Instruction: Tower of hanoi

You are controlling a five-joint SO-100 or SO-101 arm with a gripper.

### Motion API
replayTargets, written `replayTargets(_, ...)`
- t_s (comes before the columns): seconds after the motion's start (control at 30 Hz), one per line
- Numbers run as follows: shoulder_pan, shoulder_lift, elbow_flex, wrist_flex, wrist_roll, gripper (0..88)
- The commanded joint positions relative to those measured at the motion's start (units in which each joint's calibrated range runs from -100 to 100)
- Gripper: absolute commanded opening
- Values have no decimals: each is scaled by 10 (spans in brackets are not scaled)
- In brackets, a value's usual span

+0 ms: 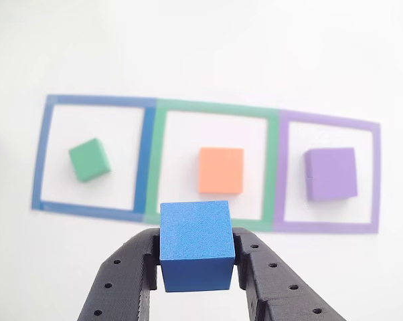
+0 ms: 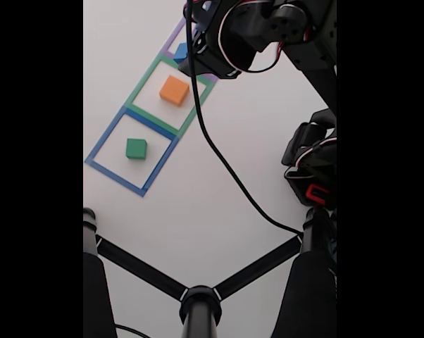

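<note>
Bare white table [image 1: 201, 53] lies open around my three taped squares. A matte foam block sits inside each square: green [image 1: 90, 159], orange [image 1: 221, 170], purple [image 1: 331, 174].

So the other view rides right behind the tool [image 1: 196, 257], looking forward and down past the black fingers at the white tabletop [image 1: 201, 53]. It's really close up, with the blue cube [image 1: 195, 244] big in the foreground and the three taped squares spread left to right behind it.

The fixed view sits higher and further back, looking down over a black stand [image 2: 199, 303] with spreading legs. From there the taped squares run diagonally toward the top, small and far off.

Both views catch the green block [image 1: 90, 160] [image 2: 136, 148] and the orange block [image 1: 221, 170] [image 2: 174, 90].
</note>
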Motion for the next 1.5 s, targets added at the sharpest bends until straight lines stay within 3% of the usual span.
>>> replayTargets(0.0,52,-41,-33,5,0,25)
replayTargets(0.23,119,-65,16,1,0,24)
replayTargets(0.4,165,-121,160,-88,0,25)
replayTargets(0.6,223,-210,412,-267,0,31)
replayTargets(0.97,278,-226,824,-742,0,43)
replayTargets(1.2,279,-112,915,-988,0,51)
replayTargets(1.47,270,27,919,-1162,0,53)
